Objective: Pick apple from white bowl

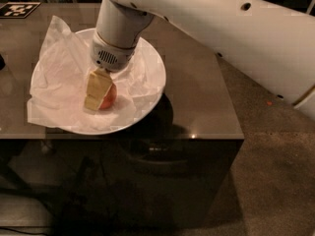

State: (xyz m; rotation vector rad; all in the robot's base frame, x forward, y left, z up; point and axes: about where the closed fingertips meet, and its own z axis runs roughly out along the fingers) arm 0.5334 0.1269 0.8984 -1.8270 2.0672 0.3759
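In the left of the frame the tool [100, 96] sits low in the white bowl [158, 80] against the apple [110, 97], seemingly to lift it; I cannot tell whether it grips.

**Materials and finish**

I see the gripper [100, 93] down in the white bowl [153, 77], at the apple [109, 98], matt and yellowish. The apple skin is smooth. The paper [59, 77] is crumpled, the table top [197, 92] dark and glossy, the arm [236, 38] smooth white plastic.
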